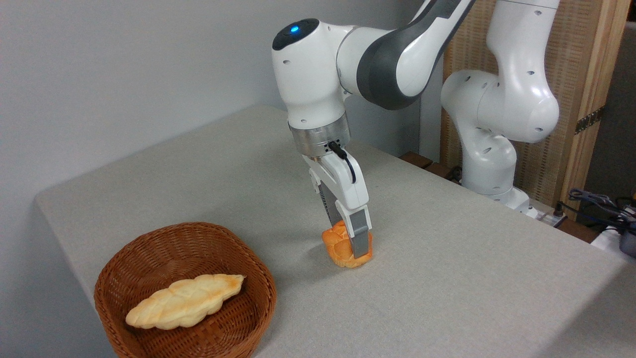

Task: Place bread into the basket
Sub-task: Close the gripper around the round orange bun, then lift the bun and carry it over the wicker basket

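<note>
At the basket (248,278), lower left of the counter (447,278): round brown wicker, shallow, sitting near the counter's front-left edge. Inside it lies a long pale braided loaf (184,301), resting across the basket floor, ends toward the rims.

Right of the basket, apart from it: the bun (340,248), small, golden-orange, lobed top. It sits on the counter, or only just off it; contact underneath cannot be told. Not in the basket.

Over the bun: the gripper (354,246), tilted, pointing down. Jaws open, straddling the bun on two sides; the near finger (361,233) lies flat against the bun's right face, the far one mostly hidden behind it. A black cable loops at the wrist.

Further right of the basket, beyond the counter's far edge: the white arm's base (489,164) in front of a woven panel in a wooden frame (591,74). Cables (596,201) at the far right edge.
</note>
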